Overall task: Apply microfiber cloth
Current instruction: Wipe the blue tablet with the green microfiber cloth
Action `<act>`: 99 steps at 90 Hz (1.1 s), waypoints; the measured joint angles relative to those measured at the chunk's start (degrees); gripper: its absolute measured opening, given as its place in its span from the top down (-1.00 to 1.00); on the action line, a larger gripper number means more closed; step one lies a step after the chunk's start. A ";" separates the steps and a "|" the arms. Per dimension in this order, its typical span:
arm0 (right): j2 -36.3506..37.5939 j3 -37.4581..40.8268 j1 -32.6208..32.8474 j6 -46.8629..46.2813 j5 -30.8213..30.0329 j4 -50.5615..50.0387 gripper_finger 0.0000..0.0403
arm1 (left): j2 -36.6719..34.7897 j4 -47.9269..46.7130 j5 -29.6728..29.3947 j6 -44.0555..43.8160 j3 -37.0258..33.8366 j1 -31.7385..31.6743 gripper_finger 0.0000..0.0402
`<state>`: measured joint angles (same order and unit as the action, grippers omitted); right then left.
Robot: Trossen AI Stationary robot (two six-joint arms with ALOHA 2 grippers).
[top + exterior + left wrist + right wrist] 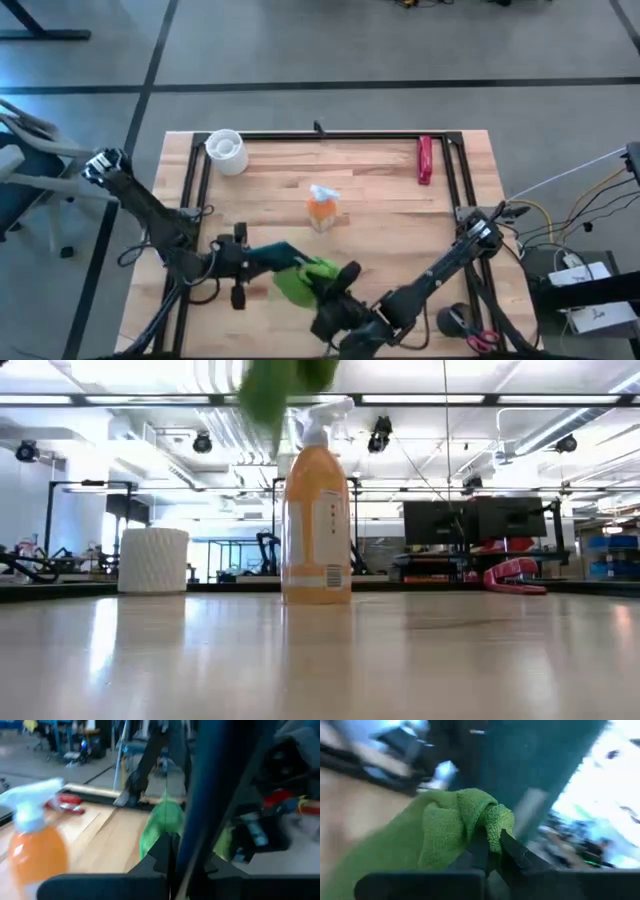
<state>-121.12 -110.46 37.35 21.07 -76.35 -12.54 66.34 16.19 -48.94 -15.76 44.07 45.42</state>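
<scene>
The lime-green microfiber cloth (303,279) is bunched up near the table's front edge and hangs in the air; in the low view it shows at the top (280,385). My right gripper (335,287) is shut on it. My left gripper (252,260) is shut on a dark teal flat slab (278,255), which reaches toward the cloth. In the left wrist view the slab (220,775) rises from the fingers with the cloth (164,822) right behind it. An orange spray bottle (321,209) with a white top stands on its base mid-table. My left gripper pinches one end of the slab (186,855) between its two fingers, coming level from the table's left. The slab runs on beyond the fingers toward the cloth and is lifted clear of the table. My right gripper pinches a bunched fold of the cloth (487,822) between its two fingers, several layers thick. It comes from the table's near right side. The cloth hangs slack from the fingers, clear of the table, next to the slab (535,760).
A white ribbed cup (226,151) stands at the far left corner and a red tool (425,160) lies at the far right. A black frame (330,135) runs along the far and side edges. Bare wood lies between the bottle and the far edge.
</scene>
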 joint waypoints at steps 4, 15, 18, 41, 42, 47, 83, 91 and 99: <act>-0.19 -1.39 -0.44 0.57 -0.11 -0.12 1.00 | 1.44 3.12 -0.06 1.21 -0.02 -0.10 0.97; -0.13 -3.12 -2.21 0.44 0.97 0.13 1.00 | 4.84 11.28 -1.96 3.08 -0.02 -0.27 0.97; -0.11 -3.07 -2.69 0.13 1.53 0.07 1.00 | 5.50 13.11 -2.78 3.71 -0.02 -0.33 0.97; 0.05 1.04 -3.92 -6.97 9.02 -0.25 1.00 | 4.94 15.53 -4.05 6.86 0.03 -0.26 0.97; 0.03 1.24 -3.92 -7.08 9.11 -0.33 1.00 | 4.81 15.77 -4.09 6.90 0.04 -0.26 0.97; -0.24 2.07 -3.67 -7.49 9.23 -0.88 1.00 | 4.22 16.28 -4.11 7.23 0.07 -0.26 0.97; -0.18 -1.26 -1.55 -2.03 -2.01 -0.38 1.00 | 5.38 19.79 -2.63 7.41 0.12 -1.19 0.97; -0.15 -1.25 -2.67 -3.32 1.58 -0.36 1.00 | 6.32 21.80 -2.54 8.01 0.11 -1.75 0.97; -0.15 -0.89 -3.84 -4.73 5.26 -0.41 1.00 | 6.89 22.62 -2.64 8.44 0.05 -2.35 0.97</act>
<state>-121.27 -111.35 33.52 16.34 -71.09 -12.95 73.23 38.81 -51.58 -7.33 44.12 43.07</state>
